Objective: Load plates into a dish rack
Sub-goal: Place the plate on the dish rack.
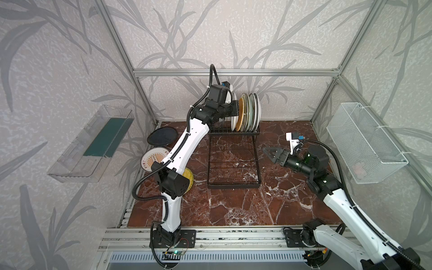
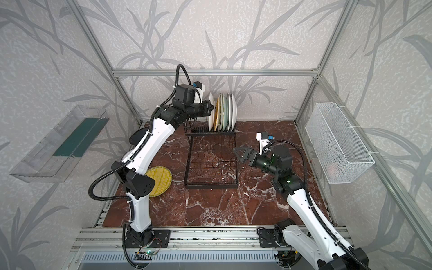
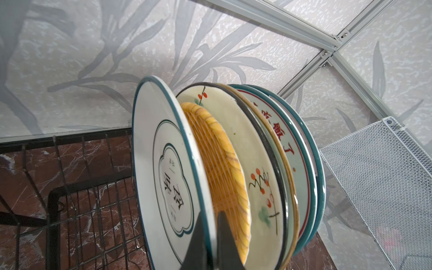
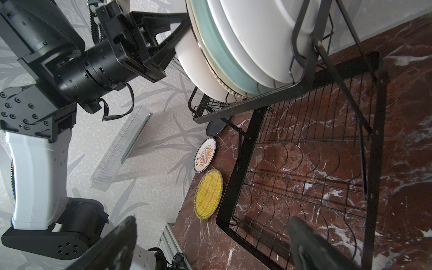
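Note:
The black wire dish rack [image 1: 233, 161] holds several plates upright in its raised back section. In the left wrist view the row runs from a green-emblem white plate [image 3: 159, 163] through a woven yellow one [image 3: 222, 175] and a cream floral one [image 3: 257, 152] to a lettered-rim one [image 3: 287, 140]. My left gripper [image 1: 236, 109] [image 3: 210, 233] is shut on the emblem plate's rim, at the row's left end. My right gripper [image 1: 268, 152] [image 4: 211, 222] hangs open and holds nothing, right of the rack's flat tray. A black plate [image 1: 161, 136], a sunburst plate [image 1: 153, 159] and a woven yellow plate [image 2: 161, 177] lie flat on the table's left side.
A clear plastic bin [image 1: 93, 142] hangs on the left wall and a white mesh basket [image 1: 364, 142] on the right wall. My left arm stretches over the flat plates. The rack's flat grid tray [image 4: 304, 163] holds nothing.

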Controlling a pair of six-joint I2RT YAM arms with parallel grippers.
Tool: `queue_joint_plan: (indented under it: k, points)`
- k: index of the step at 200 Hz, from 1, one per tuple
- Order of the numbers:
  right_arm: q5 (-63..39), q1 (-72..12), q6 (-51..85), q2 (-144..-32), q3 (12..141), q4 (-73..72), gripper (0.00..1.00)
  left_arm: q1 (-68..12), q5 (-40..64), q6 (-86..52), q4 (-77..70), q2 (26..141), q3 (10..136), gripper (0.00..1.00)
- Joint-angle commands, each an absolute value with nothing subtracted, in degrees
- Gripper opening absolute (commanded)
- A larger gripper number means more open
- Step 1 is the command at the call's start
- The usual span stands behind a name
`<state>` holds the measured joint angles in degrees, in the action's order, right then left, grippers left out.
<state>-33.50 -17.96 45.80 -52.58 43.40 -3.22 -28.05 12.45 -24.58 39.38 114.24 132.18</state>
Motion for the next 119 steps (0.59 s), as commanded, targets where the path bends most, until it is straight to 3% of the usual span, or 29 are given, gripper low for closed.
queue_joint_plan:
  k: [1, 59, 119]
  points:
    - [-33.76, -18.28, 46.06, -52.89, 42.96, -5.38, 0.99, -27.93, 13.54, -23.9, 39.56, 114.36, 134.51, 0.08]
    - [-34.45, -18.28, 46.23, -53.95, 43.33, -5.8, 0.99, -27.89, 14.66, -24.35, 38.89, 114.61, 135.14, 0.2]
    - [-33.72, -18.28, 45.56, -53.27, 43.65, -4.37, 0.99, -27.94, 15.77, -25.02, 40.64, 115.84, 140.63, 0.24]
